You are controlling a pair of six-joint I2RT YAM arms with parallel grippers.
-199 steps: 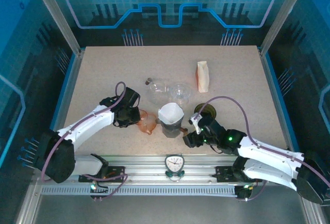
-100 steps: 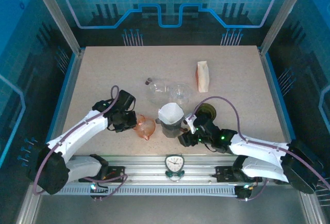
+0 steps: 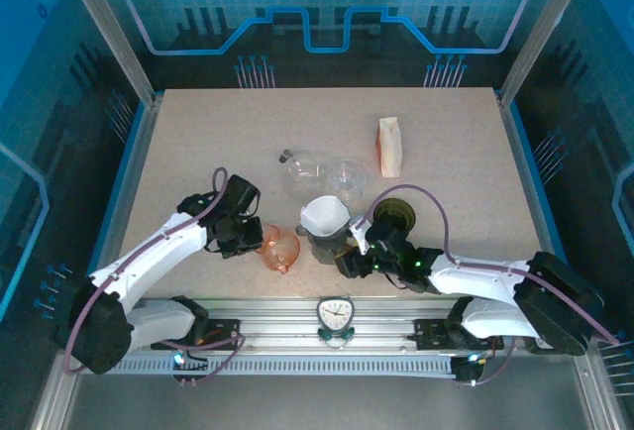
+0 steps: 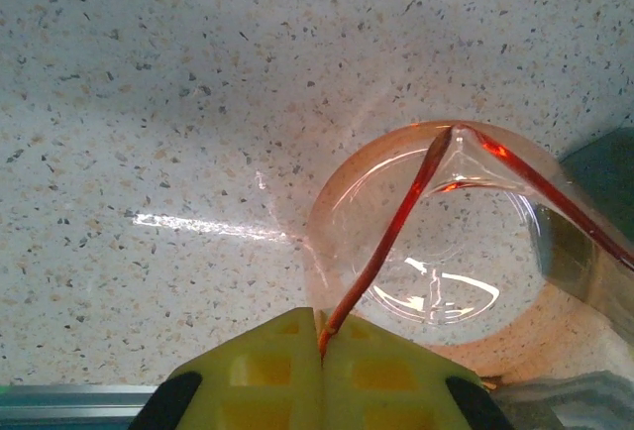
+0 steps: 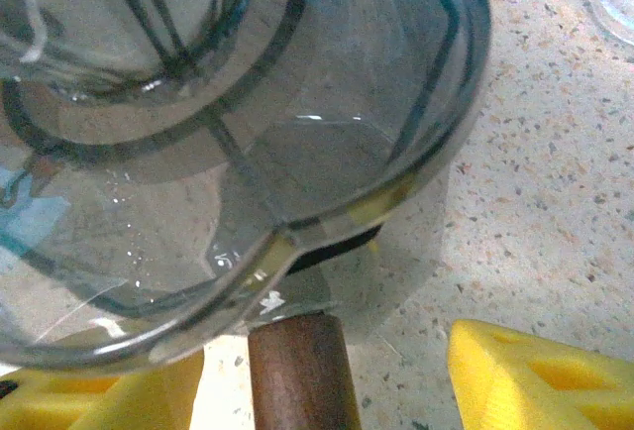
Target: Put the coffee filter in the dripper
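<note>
Toward the near edge of the speckled beige tabletop (image 3: 198,143), left of its middle, the left gripper (image 4: 322,336) has its yellow pads pressed together on the thin rim of a transparent orange plastic cup (image 3: 278,249). The table surface shows through the cup and nothing is seen inside it. Just to its right, at the middle of the near edge, the white paper coffee filter (image 3: 325,216) stands open-mouthed in the smoky grey transparent dripper (image 3: 323,245). Behind them, mid-table, lie a clear glass flask (image 3: 302,166) and a clear glass cup (image 3: 347,176). The right gripper (image 3: 349,257) is at the dripper's right side with its yellow fingers (image 5: 535,376) spread and the dripper's brown wooden handle (image 5: 297,376) between them. A dark round jar (image 3: 394,215) sits beside it. A white paper packet (image 3: 390,146) stands nearer the far right corner.
</note>
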